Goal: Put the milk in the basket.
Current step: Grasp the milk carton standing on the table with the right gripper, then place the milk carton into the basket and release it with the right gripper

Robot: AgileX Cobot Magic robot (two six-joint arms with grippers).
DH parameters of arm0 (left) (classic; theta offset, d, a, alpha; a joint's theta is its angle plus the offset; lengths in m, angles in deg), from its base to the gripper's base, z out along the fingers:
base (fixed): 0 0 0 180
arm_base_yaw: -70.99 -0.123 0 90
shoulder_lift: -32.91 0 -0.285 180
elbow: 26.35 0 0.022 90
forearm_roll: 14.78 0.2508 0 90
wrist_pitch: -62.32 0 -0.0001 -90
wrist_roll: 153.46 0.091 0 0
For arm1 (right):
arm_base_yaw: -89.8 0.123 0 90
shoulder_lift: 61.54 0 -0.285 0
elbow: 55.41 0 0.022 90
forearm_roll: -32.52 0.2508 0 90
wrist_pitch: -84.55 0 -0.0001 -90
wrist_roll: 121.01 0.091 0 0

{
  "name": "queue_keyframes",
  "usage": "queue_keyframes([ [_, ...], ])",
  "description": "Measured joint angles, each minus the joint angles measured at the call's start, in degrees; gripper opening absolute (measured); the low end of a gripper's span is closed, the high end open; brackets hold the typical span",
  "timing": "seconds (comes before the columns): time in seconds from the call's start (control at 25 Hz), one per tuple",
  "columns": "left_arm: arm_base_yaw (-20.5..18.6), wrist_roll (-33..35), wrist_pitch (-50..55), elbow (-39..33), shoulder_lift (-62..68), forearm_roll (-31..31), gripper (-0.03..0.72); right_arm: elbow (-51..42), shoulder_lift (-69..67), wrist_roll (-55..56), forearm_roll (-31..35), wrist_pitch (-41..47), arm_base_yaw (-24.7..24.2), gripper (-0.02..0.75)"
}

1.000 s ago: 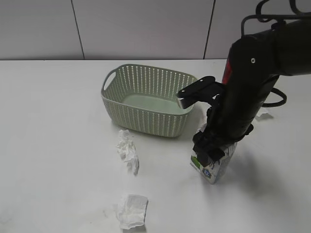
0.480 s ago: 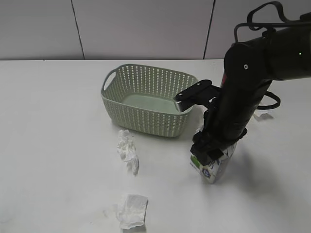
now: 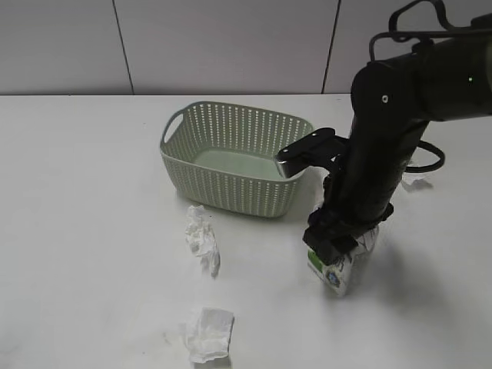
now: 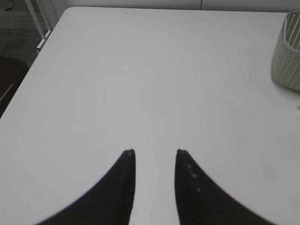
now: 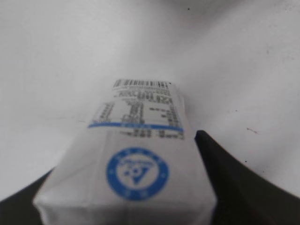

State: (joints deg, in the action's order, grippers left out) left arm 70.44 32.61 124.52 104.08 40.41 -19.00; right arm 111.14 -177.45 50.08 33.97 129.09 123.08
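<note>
The milk (image 3: 335, 274), a small white carton with a green patch and blue print, stands slightly tilted on the white table, in front of and to the right of the pale green basket (image 3: 231, 157). My right gripper (image 3: 332, 240) comes down on the carton from above. In the right wrist view the carton (image 5: 140, 136) fills the space between the two black fingers (image 5: 122, 187), which press its sides. My left gripper (image 4: 154, 152) is open and empty over bare table; the basket's corner (image 4: 288, 61) shows at the right edge.
Two crumpled white tissues (image 3: 202, 240) (image 3: 208, 333) lie on the table in front of the basket, toward its left. Another white scrap (image 3: 415, 182) lies behind the right arm. The table's left edge (image 4: 44, 51) shows in the left wrist view.
The right arm has shifted slightly left and straightened over the carton. The carton has moved a little toward the front with the gripper. Basket and tissues have not moved.
</note>
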Motion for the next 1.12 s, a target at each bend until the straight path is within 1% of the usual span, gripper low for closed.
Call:
queue_keyframes([
  [0.04,0.0,0.0,0.0,0.0,0.0,0.0,0.234,0.9,-0.1,0.0,0.0,1.7,0.0,0.465],
  [0.12,0.0,0.0,0.0,0.0,0.0,0.0,0.234,3.5,-0.1,0.0,0.0,6.0,0.0,0.358],
  [0.32,0.0,0.0,0.0,0.0,0.0,0.0,0.234,12.6,-0.2,0.0,-0.2,17.7,0.0,0.357],
  [0.48,0.0,0.0,0.0,0.0,0.0,0.0,0.234,19.9,-0.3,0.1,-0.2,22.2,0.0,0.357],
  [0.88,0.0,0.0,0.0,0.0,0.0,0.0,0.237,37.3,-0.5,0.0,-0.1,22.7,0.0,0.357],
  [1.12,0.0,0.0,0.0,0.0,0.0,0.0,0.237,39.4,-0.9,0.1,2.4,14.8,0.0,0.357],
])
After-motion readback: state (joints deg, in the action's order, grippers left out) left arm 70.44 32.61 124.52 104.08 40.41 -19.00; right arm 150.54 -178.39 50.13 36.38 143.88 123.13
